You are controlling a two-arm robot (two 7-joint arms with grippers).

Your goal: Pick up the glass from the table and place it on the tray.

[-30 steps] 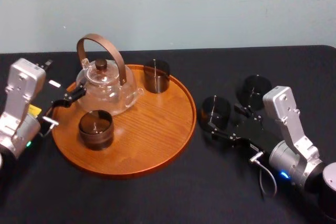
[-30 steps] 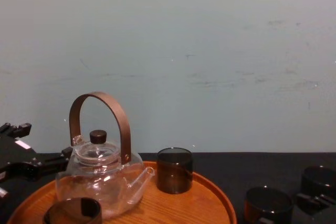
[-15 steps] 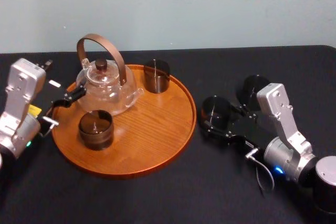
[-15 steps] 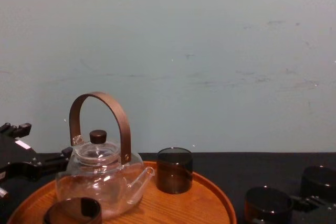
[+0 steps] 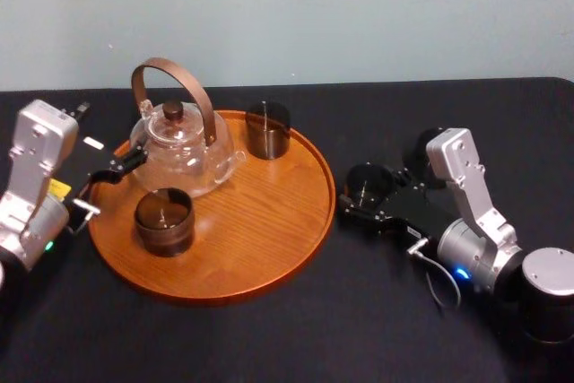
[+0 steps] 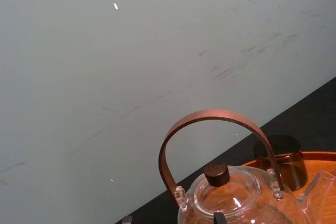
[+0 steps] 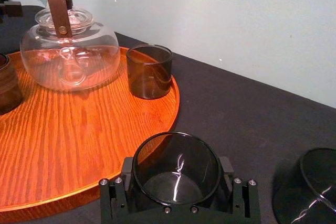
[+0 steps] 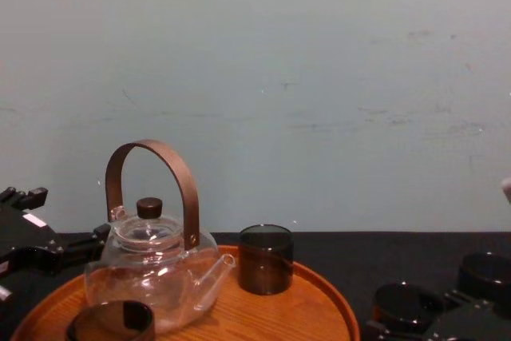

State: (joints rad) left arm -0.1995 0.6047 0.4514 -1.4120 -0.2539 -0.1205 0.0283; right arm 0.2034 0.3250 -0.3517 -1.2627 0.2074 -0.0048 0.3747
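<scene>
found the glass [image 7: 175, 166] upright on the table [image 5: 269, 329], just right of the tray [image 5: 251, 239], standing between the jaws of the right gripper [image 5: 365, 199], not yet clamped on its wall. judged the carry leftward onto bare wood. noted the left gripper [image 5: 115, 170] idle beside the teapot [image 5: 179, 154].

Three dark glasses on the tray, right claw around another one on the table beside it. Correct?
No. The head view shows two on the tray: the far glass and the near glass. The right claw is around another glass on the table beside it.
</scene>
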